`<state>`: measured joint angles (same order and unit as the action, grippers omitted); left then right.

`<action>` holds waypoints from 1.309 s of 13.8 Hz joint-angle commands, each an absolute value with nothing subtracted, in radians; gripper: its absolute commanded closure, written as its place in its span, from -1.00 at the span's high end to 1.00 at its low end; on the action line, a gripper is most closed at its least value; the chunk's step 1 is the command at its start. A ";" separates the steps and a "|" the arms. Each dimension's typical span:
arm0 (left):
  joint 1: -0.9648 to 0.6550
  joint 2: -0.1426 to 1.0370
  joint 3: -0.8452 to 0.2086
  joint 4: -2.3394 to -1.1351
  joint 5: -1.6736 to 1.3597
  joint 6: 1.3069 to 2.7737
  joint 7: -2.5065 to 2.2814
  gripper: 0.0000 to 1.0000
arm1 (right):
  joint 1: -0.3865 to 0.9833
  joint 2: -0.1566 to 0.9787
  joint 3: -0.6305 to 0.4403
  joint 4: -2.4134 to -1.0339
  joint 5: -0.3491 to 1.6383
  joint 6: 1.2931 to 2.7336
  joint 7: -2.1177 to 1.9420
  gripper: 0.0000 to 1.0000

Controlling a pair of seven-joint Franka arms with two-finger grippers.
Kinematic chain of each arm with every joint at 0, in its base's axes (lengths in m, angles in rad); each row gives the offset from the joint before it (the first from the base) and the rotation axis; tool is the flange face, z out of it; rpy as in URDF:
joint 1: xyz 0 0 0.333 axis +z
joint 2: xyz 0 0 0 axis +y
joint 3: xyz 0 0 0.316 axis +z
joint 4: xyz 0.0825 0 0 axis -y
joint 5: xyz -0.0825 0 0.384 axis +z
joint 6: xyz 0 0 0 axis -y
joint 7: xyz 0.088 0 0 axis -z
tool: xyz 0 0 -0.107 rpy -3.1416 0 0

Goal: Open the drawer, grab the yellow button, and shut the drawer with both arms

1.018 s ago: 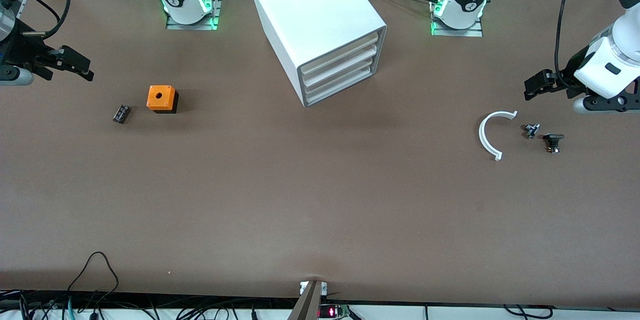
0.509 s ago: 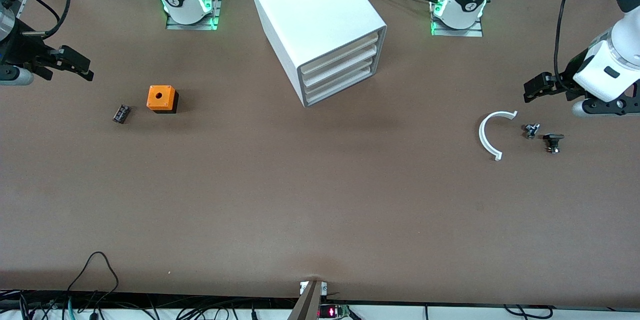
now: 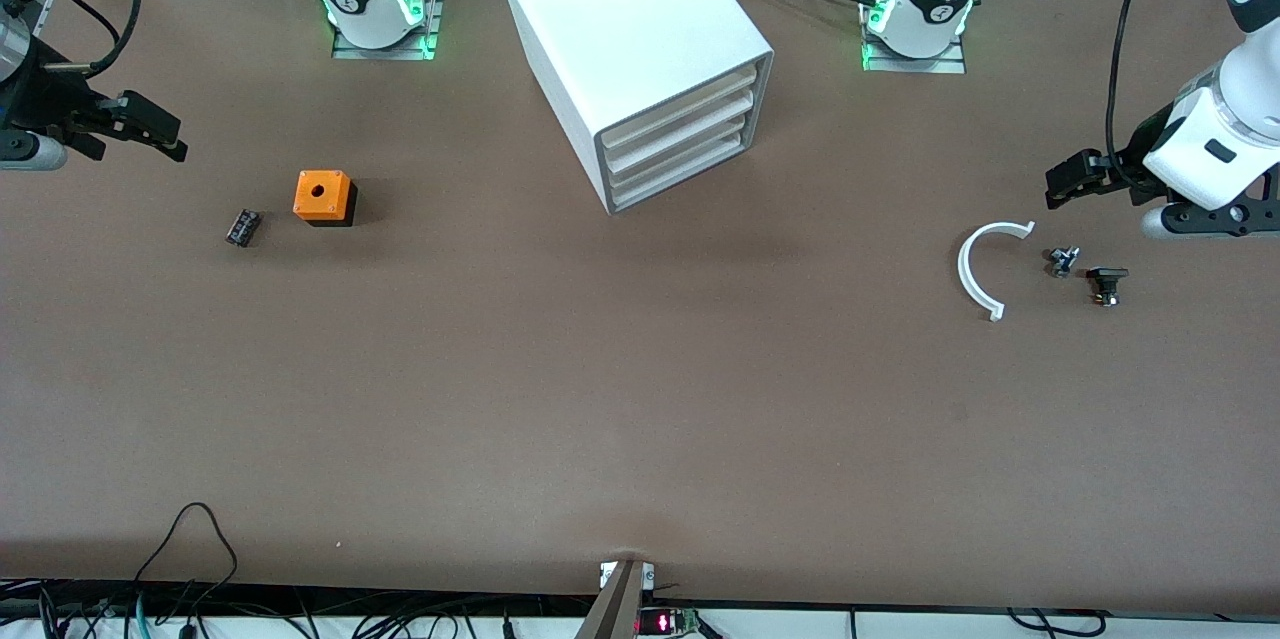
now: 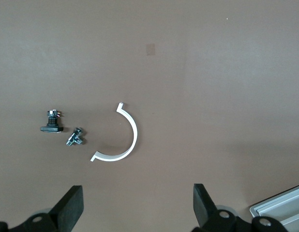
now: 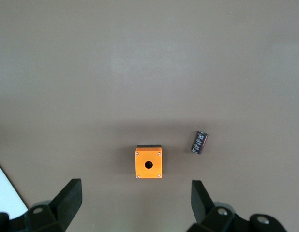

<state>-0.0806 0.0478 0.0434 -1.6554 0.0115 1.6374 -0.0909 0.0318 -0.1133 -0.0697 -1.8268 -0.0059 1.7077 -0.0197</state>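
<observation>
The white cabinet [image 3: 640,29] stands at the table's middle, near the robot bases. Its uppermost drawer [image 3: 678,106] is shut, as are the drawers below it. The button is hidden; no orange-capped button shows in any view. My left gripper [image 3: 1068,179] is open and empty over the table at the left arm's end, above a white half ring; it also shows in the left wrist view [image 4: 138,210]. My right gripper [image 3: 150,131] is open and empty over the table at the right arm's end; it also shows in the right wrist view [image 5: 136,203].
An orange cube with a round hole [image 3: 323,196] [image 5: 148,163] and a small dark cylinder [image 3: 242,227] [image 5: 200,143] lie below the right gripper. A white half ring [image 3: 962,269] [image 4: 135,137], a small metal bolt [image 3: 1062,261] [image 4: 75,137] and a black knob [image 3: 1106,283] [image 4: 52,123] lie below the left gripper.
The left arm has shifted slightly, its gripper still open above the half ring. The right arm and the things on the table have not moved.
</observation>
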 commanded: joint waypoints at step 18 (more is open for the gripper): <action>-0.092 0.227 -0.149 -1.922 -0.585 1.582 -0.078 1.00 | 0.037 -0.130 -0.071 -1.835 -0.014 1.700 -0.015 1.00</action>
<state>-0.0952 0.2273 -0.1279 -1.8599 -0.4857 1.5829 -0.0894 0.0318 -0.1136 -0.0699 -1.8270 -0.0058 1.7064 -0.0197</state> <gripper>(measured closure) 0.000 0.000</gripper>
